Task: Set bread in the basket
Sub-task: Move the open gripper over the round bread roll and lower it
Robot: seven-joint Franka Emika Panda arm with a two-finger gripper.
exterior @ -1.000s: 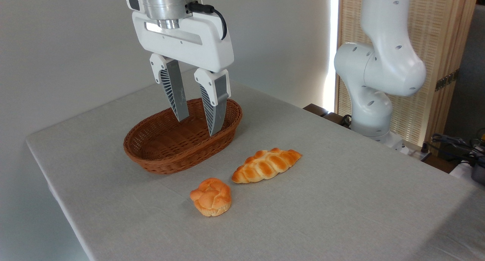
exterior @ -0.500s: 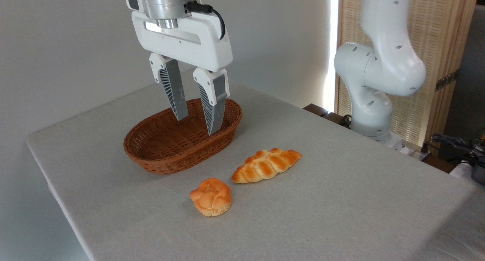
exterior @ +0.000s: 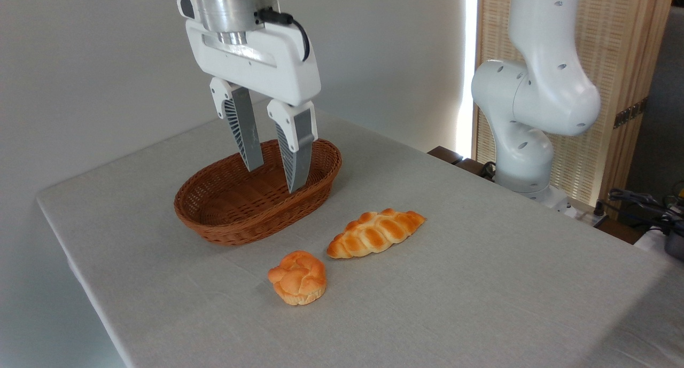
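Meanwhile, in the fixed camera view, the tool (exterior: 273, 180) has drifted slightly toward the tabletop's left edge over the last second, hanging above the basket (exterior: 315, 185) with its fingers parted and empty. The bread (exterior: 297, 277) lies untouched near the middle of the visible tabletop, just beside the braided loaf (exterior: 375, 233); seemingly no approach has begun.

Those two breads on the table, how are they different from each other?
The bun is round and compact with a knotted top; the loaf is long, braided and pointed at both ends. The bun sits nearer the camera; the loaf lies behind it, to the right. Both are golden-orange, rest on the table, and are outside the basket.
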